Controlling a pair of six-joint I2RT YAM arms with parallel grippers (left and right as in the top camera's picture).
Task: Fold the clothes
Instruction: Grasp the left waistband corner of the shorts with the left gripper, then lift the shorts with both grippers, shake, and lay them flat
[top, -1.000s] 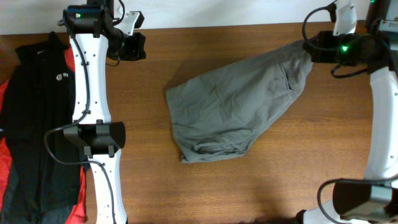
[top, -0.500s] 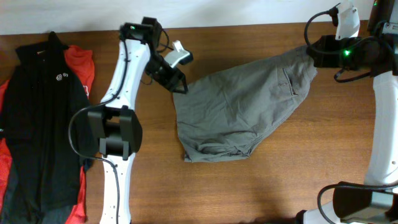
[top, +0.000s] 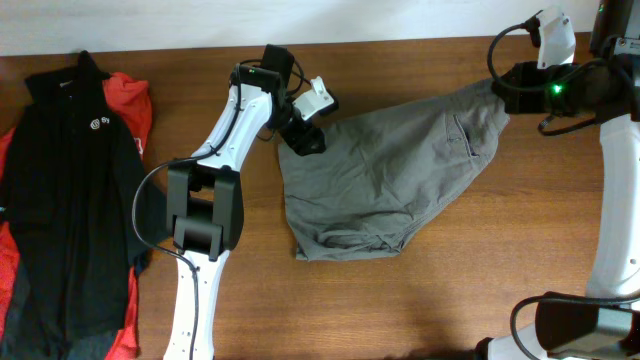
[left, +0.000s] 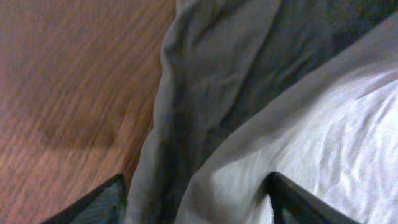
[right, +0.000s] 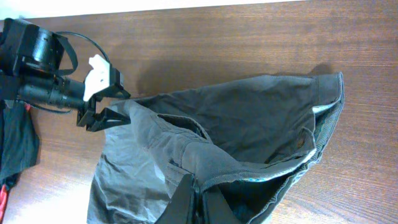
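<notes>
A brown wooden table (top: 400, 300) fills the overhead view, its grain running from 9 to 3 o'clock. Beyond its 12 o'clock edge lies a plain white band (top: 400, 15), wall or floor unclear. Light is even, shadows soft.

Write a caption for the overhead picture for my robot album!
The right gripper holds one end of the grey shorts; the open left gripper straddles the opposite edge.
</notes>
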